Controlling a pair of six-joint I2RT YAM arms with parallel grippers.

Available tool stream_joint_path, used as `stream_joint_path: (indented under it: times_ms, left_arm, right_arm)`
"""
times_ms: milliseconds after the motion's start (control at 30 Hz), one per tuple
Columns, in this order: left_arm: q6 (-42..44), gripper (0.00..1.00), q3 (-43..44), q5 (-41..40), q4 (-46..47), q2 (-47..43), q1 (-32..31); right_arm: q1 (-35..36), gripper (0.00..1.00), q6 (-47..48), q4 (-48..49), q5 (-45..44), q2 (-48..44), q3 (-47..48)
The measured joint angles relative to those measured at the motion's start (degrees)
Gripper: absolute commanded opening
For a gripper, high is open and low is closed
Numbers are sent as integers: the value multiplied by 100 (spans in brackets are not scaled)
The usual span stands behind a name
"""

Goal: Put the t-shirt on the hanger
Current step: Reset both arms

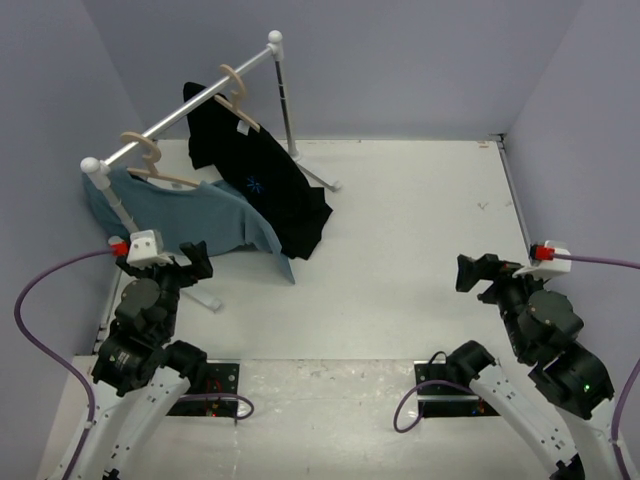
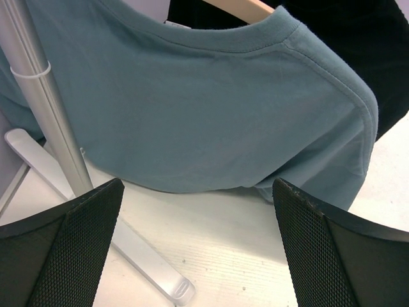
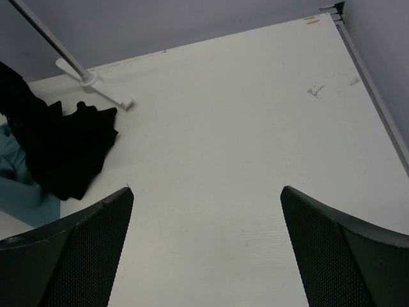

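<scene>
The black t-shirt [image 1: 255, 185] hangs from the pale beige hanger [image 1: 236, 97], whose hook sits over the rack's rail [image 1: 185, 112]. A white tag shows at the neck and a small blue mark on the front. The hem rests bunched on the table [image 3: 64, 150]. My left gripper [image 1: 190, 262] is open, raised in front of the teal shirt, with only bare table between its fingers [image 2: 198, 243]. My right gripper [image 1: 478, 272] is open at the right, far from the clothes, over bare table [image 3: 206, 249].
A teal-blue shirt [image 1: 185, 215] hangs on a second beige hanger [image 1: 150, 160] at the rail's left end, filling the left wrist view [image 2: 192, 109]. The rack's post [image 2: 45, 109] and foot [image 2: 134, 256] stand close by the left fingers. Another rack foot [image 3: 96, 83] lies farther back.
</scene>
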State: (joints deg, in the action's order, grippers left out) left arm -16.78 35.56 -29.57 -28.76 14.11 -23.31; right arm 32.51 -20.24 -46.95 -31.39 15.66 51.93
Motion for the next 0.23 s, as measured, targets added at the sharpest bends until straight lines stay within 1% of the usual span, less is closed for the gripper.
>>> stream_joint_path:
  times_ms: [233]
  left_arm:
    - [8, 100, -66, 231, 87, 62, 2]
  right_arm:
    - [0, 99, -86, -25, -112, 0, -85]
